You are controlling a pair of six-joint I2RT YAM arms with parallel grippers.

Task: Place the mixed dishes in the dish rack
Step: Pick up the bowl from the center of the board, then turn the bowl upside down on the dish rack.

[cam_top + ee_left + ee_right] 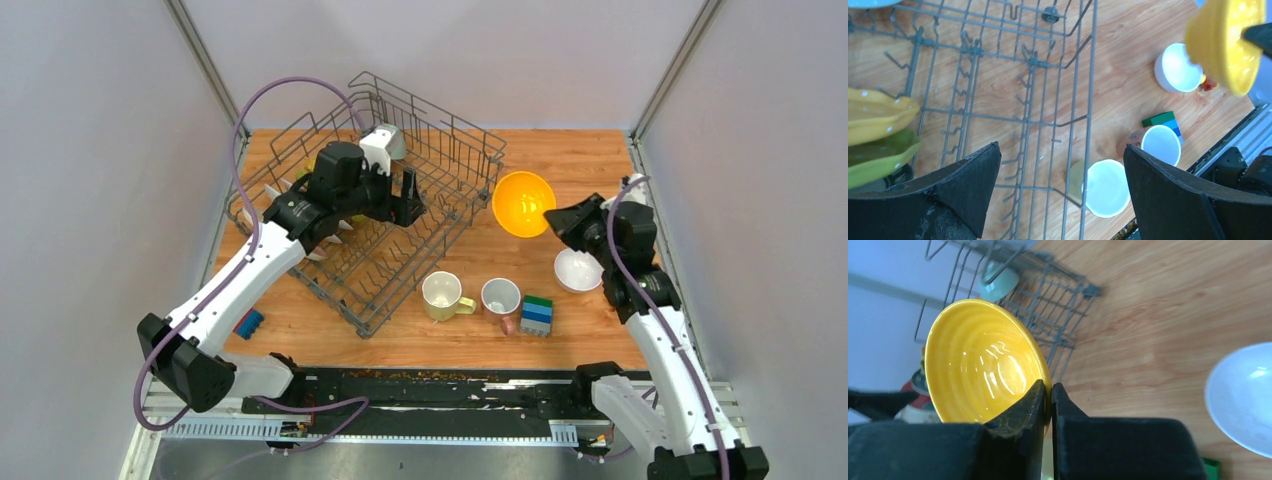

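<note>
Rim of the glossy yellow-orange ceramic bowl [983,365] is pinched in the right gripper [1048,390], just off the right wall of the grey wire dish rack [470,160]; the left gripper [1062,152] gapes wide above the rack floor.

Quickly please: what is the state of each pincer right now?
Left pincer: open, empty, above the rack.
Right pincer: closed on the rim of the yellow bowl.
</note>
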